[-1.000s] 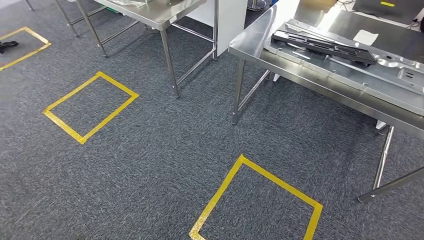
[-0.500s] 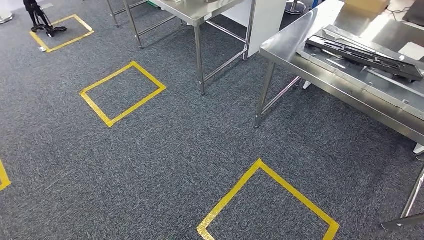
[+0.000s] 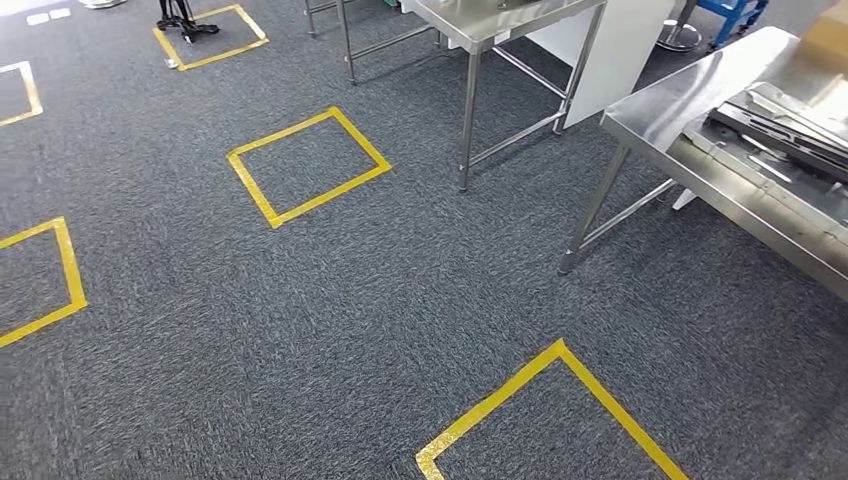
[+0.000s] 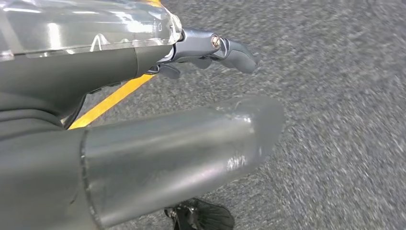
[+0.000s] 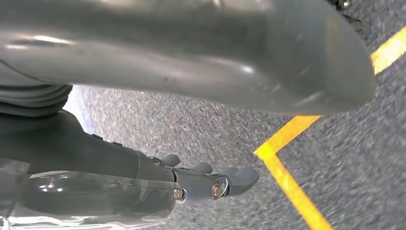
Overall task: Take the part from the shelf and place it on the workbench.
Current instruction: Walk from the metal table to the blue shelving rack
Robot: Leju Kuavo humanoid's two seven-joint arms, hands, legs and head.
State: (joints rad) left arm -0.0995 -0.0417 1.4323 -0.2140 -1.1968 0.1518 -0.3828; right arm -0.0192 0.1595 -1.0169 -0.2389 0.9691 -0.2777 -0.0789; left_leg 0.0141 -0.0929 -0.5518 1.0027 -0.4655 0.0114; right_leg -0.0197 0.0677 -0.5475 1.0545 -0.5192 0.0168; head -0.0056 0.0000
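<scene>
Two tables have slid right in our head view, and more yellow squares (image 3: 307, 166) now show on the carpet (image 3: 350, 300). That means we are turning, not the things moving. Our left hand (image 4: 210, 48) hangs over the floor with fingers apart, holding nothing. Our right hand (image 5: 210, 179) is the same. A dark part lies on the near table (image 3: 690, 110), but we cannot tell if it is ours. We think the shelf still has to be found.
</scene>
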